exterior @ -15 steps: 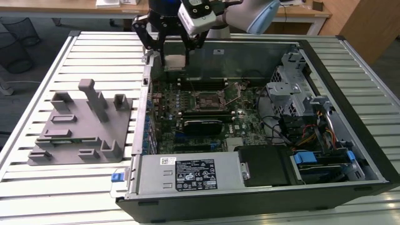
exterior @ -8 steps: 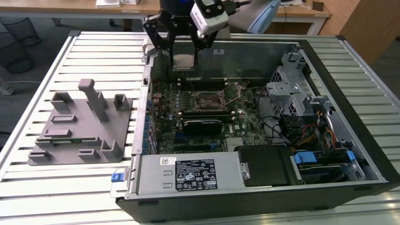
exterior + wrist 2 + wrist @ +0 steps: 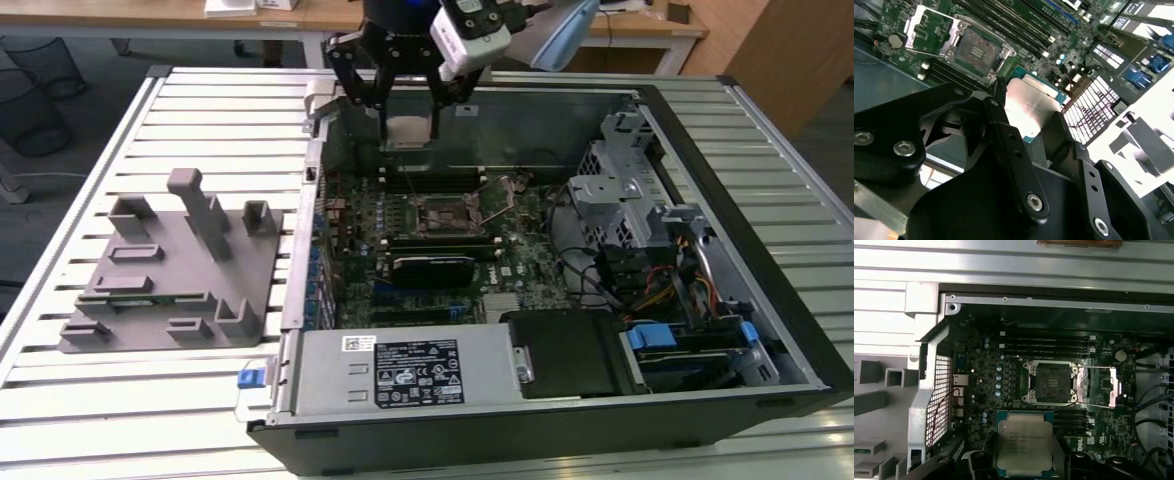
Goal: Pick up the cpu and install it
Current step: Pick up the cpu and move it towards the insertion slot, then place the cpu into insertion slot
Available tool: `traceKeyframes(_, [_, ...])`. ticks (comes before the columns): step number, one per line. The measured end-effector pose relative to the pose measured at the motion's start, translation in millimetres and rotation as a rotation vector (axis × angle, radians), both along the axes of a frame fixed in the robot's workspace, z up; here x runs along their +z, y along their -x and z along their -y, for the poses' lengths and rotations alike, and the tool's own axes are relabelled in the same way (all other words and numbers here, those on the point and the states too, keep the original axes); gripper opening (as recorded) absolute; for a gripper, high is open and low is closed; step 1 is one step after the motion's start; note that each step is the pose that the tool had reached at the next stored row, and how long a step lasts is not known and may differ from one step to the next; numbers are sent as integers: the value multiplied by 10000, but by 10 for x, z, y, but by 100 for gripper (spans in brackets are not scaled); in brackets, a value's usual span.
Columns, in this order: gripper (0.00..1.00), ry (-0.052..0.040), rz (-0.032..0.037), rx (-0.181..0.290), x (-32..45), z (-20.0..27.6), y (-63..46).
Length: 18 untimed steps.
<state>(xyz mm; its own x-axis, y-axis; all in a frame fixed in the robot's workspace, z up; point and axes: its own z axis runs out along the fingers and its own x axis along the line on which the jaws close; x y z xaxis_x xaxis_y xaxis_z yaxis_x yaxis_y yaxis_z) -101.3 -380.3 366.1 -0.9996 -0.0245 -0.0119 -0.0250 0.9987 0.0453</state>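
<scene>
Claw (image 3: 407,122) clamped on cpu (image 3: 1025,446) — held over motherboard (image 3: 527,240), socket (image 3: 1050,382) open

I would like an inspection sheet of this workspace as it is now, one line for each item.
Surface: slatted metal table, carrying an open computer case.
Job's things: cpu held above the motherboard; socket open, empty.
Clutter: grey fixture beside the case, at the exterior view's left.
Gripper: gripper shut on the cpu.
Cables: coloured cables inside the case, at the exterior view's right.
Surroundings: wooden desk and mesh bin beyond the table.
</scene>
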Motion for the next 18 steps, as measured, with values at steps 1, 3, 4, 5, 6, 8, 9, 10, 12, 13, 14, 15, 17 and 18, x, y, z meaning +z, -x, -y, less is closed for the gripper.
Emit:
traceKeyframes(1, [53,0,2,-1,0,-1,-22])
traceKeyframes(3, [53,0,7,1,-1,-3,-67])
traceKeyframes(4, [53,0,10,1,-2,-3,-88])
traceKeyframes(5, [53,0,13,1,-2,-4,-106])
traceKeyframes(6, [53,1,13,-6,-2,-3,-116])
traceKeyframes(8, [53,2,16,-22,-2,-3,-134])
traceKeyframes(9, [53,3,16,-27,-3,-3,-141])
traceKeyframes(10, [53,6,16,-30,-2,-3,-147])
traceKeyframes(12, [53,10,15,-32,-2,-3,-161])
traceKeyframes(13, [53,10,16,-35,-3,-3,-164])
traceKeyframes(14, [53,12,17,-59,-3,-3,-164])
traceKeyframes(15, [53,13,20,-130,-5,-4,-165])
traceKeyframes(17, [53,17,32,-379,-7,-4,-165])
traceKeyframes(18, [53,16,37,-522,-9,-5,-166])
